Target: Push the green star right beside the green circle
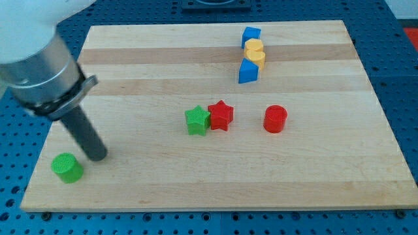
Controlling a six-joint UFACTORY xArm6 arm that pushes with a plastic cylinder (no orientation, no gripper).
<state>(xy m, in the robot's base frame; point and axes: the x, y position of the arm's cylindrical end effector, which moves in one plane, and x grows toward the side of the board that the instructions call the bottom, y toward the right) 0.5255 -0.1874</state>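
Camera view gives you a pale wood table [163, 189] on blue pegboard [405, 78]; green star [196, 121] touches red star [221, 115]; my tip [96, 156], no hand, sits beside green circle [67, 168].

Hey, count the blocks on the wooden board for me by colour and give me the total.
Green: 2, the green star and the green circle
Red: 2, the red star and the red cylinder
Blue: 2, upper blue block and lower blue block
Yellow: 2, the yellow hexagon and the yellow heart
Total: 8
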